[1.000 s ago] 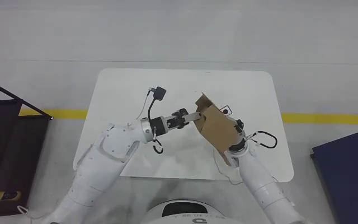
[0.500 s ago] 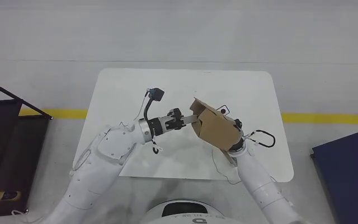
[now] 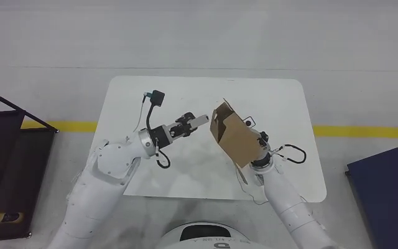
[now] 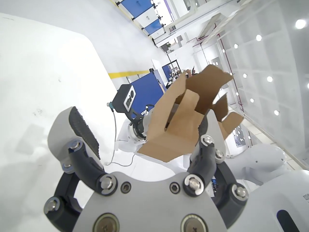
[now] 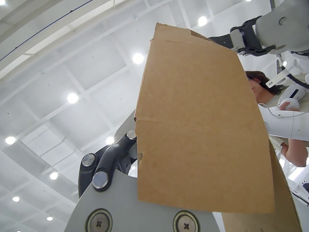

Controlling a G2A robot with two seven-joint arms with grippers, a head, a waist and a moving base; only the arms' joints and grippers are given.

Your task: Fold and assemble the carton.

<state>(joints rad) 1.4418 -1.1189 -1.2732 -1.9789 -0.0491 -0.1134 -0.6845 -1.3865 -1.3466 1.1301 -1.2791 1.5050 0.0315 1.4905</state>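
Right wrist view: the carton (image 5: pixel 200 126) hides most of the right gripper (image 5: pixel 129 141) clamped on it above the table's (image 3: pixel 143 99) 3 o'clock side, while the left gripper (image 3: pixel 194 120), jaws wide apart and empty, sits near the carton's 9 o'clock.

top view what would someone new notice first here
The brown carton stands out first: half-opened, flaps loose, held tilted by the right arm above the right half of the white table. Next comes the left gripper, open and pointing at the carton's open end from close by; whether they touch cannot be told.
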